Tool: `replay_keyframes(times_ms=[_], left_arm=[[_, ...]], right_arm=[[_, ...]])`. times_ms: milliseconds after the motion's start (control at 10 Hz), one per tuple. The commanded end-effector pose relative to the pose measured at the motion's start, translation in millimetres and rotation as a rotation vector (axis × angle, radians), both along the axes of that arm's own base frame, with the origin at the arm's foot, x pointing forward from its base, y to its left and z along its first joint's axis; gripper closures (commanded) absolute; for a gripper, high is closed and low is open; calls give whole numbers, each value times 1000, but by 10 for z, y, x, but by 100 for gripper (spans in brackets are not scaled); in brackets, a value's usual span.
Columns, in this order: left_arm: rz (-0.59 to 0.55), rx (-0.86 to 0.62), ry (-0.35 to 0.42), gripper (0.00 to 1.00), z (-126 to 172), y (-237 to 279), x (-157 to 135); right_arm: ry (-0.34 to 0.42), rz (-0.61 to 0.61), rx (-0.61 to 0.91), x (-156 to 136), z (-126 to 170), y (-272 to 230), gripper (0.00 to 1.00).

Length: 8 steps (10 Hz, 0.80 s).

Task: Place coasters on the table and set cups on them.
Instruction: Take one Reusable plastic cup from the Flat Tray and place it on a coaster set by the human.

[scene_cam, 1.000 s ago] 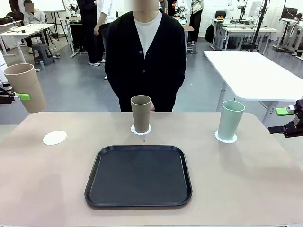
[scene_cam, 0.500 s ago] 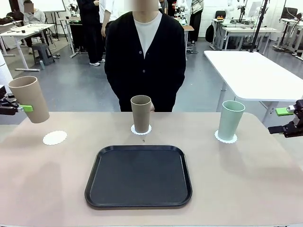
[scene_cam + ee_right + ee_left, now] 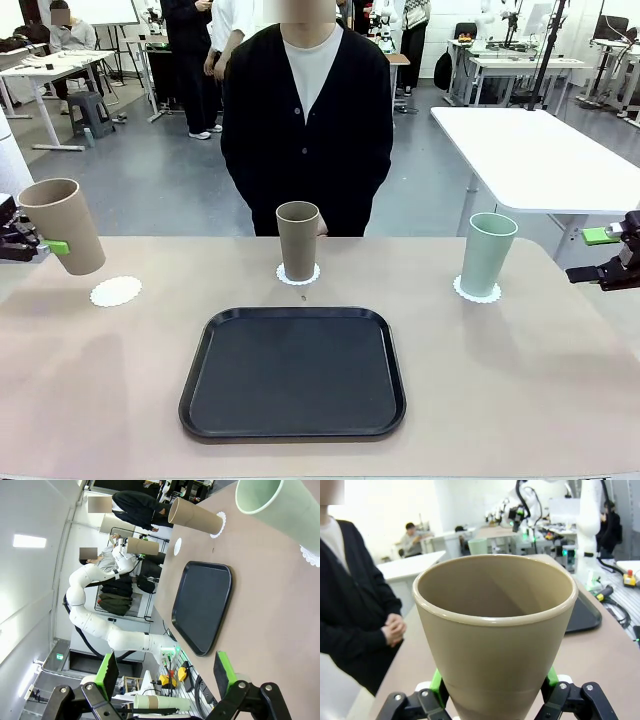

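My left gripper point(image 3: 48, 245) is shut on a tan cup point(image 3: 62, 225), which hangs tilted above the table's point(image 3: 520, 380) far left edge, just left of a bare white coaster point(image 3: 116, 291). In the left wrist view that cup point(image 3: 495, 635) sits between the green pads point(image 3: 436, 687). A second tan cup point(image 3: 298, 240) stands on a coaster point(image 3: 298, 275) at the middle back. Over to the right a mint cup point(image 3: 487, 253) stands on another coaster point(image 3: 477, 291). My right gripper point(image 3: 597, 255) point(image 3: 165, 672) hovers open to the right of the mint cup point(image 3: 272, 500), holding nothing.
A black tray point(image 3: 293, 372) lies bare in the middle of the table, nearer than the cups. A person in a black cardigan point(image 3: 306, 120) stands at the far edge behind the middle cup, hands clasped. A white table point(image 3: 530, 150) stands off to the back right.
My left gripper has come down with the tan cup, bringing it lower and nearer the table by the bare coaster. The right gripper has stayed still.
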State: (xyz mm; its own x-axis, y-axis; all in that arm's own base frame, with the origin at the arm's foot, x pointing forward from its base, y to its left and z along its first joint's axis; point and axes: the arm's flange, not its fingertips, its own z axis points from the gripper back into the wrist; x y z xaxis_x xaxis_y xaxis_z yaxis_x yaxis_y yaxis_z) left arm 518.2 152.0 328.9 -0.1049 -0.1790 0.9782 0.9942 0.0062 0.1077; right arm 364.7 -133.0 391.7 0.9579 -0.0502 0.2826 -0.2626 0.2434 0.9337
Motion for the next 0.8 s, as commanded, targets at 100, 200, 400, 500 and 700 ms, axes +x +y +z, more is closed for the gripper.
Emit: replay_keyframes(times_ms=[100,200,400,500,700], left_arm=[[18,48,-12,15,-210,-58,163],[23,44,14,15,-242,-92,239],[33,24,57,15,-297,-162,364],[42,20,74,15,-335,-183,439],[64,11,100,15,-389,-174,539]], right_arm=[[-1,1,-2,16,-1,6,0],[-1,1,-2,16,-1,6,0],[-1,1,-2,16,-1,6,0],[-1,1,-2,16,-1,6,0],[-1,1,-2,16,-1,6,0]])
